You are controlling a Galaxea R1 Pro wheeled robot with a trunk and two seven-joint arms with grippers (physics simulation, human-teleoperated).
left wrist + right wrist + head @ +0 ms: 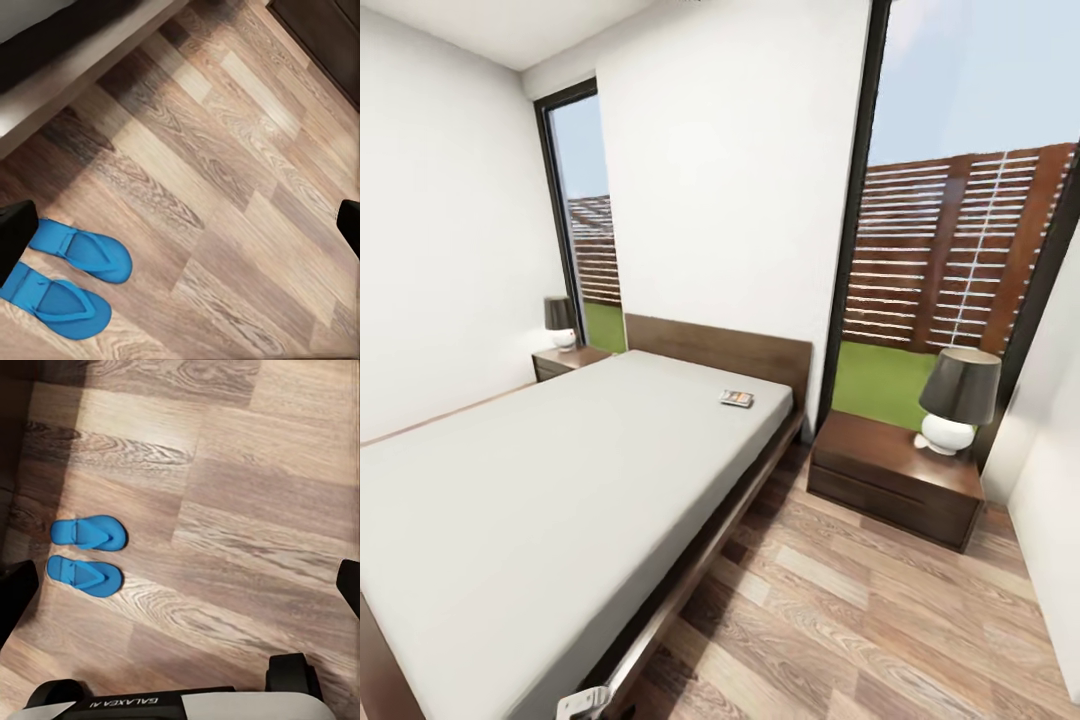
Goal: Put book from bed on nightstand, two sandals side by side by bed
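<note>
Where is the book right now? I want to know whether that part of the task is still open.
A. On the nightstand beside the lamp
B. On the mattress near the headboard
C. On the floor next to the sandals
B. In the head view the book lies on the bed, close to the headboard, while the nightstand holds just a lamp.

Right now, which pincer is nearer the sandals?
Left, judging by size. The sandals look large beside a left pincer fingertip; from the right pincer they look smaller and farther. Both pincers are open, empty.
</note>
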